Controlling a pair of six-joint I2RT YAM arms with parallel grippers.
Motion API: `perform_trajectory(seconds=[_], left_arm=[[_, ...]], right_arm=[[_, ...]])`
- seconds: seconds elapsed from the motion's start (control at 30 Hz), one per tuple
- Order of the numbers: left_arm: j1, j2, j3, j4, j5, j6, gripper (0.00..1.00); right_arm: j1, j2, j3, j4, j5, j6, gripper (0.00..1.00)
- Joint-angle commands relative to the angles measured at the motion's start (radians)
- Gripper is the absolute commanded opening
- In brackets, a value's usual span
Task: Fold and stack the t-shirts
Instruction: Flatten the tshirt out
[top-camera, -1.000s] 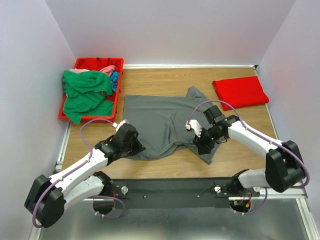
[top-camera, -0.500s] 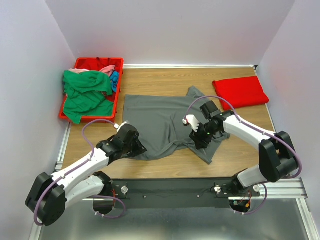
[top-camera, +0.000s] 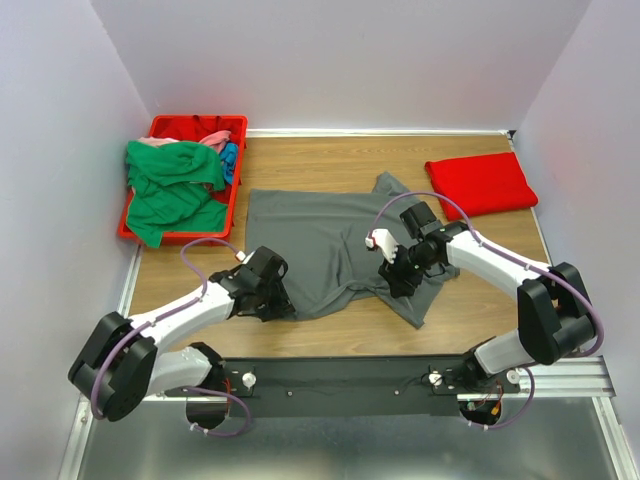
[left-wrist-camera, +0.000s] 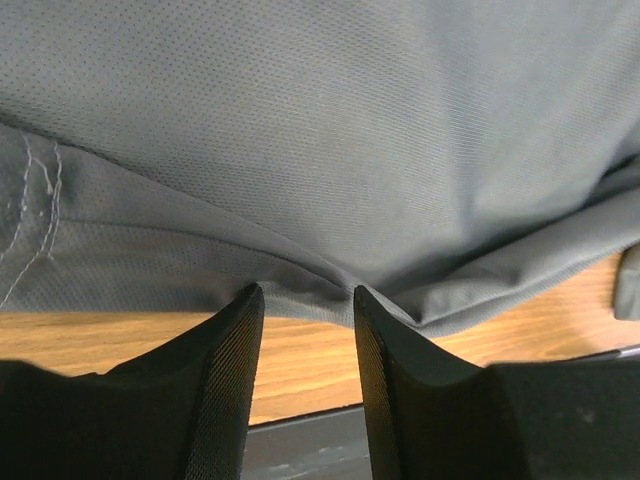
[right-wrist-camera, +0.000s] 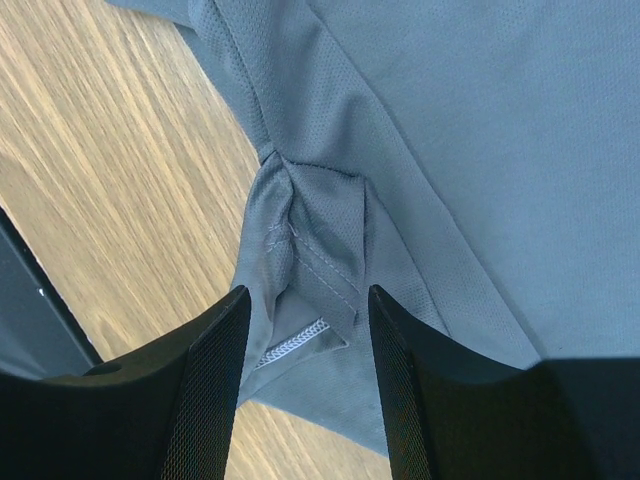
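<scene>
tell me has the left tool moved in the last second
Yes: the left tool came down toward the grey shirt's near hem and opened.

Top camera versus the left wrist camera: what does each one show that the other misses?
Only the top view: the red plastic bin holding a crumpled green t-shirt, the folded bright red t-shirt, the left arm and right arm. Only the left wrist view: the cloth's fine mesh weave, white hem stitching, the left gripper with jaws apart. Both: the spread dark grey t-shirt on the wooden table.
</scene>
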Motion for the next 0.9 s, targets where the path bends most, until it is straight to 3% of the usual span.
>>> perform_trajectory(seconds=[0.0,0.03,0.1,0.13,0.17,0.47,0.53,0.73,0.87], left_arm=[[-0.008,0.044,0.024,-0.012,-0.008,0.018,0.43],[-0.006,0.045,0.025,-0.012,-0.008,0.019,0.38],[-0.006,0.036,0.024,-0.001,-0.002,0.019,0.21],[-0.008,0.022,0.024,0.0,0.0,0.019,0.07],[-0.006,0.016,0.025,0.0,-0.002,0.019,0.03],[-0.006,-0.065,0.033,-0.023,0.004,0.022,0.0],[-0.006,-0.079,0.03,-0.023,0.006,0.019,0.0],[-0.006,-0.103,0.022,-0.024,0.015,0.021,0.0],[-0.006,-0.116,0.025,-0.033,0.017,0.024,0.0]], right_arm=[[0.005,0.007,-0.007,0.028,-0.003,0.009,0.58],[0.005,0.005,-0.008,0.027,-0.009,0.01,0.58],[0.004,0.001,-0.013,0.028,-0.013,0.01,0.58],[0.005,0.002,-0.016,0.028,-0.018,0.009,0.58],[0.005,0.007,-0.016,0.028,-0.021,0.009,0.58],[0.033,0.008,-0.031,0.013,-0.107,0.009,0.51],[0.042,0.016,-0.04,0.008,-0.11,0.007,0.45],[0.059,0.028,-0.04,-0.018,-0.104,-0.005,0.11],[0.061,-0.011,-0.017,-0.116,-0.101,-0.092,0.04]])
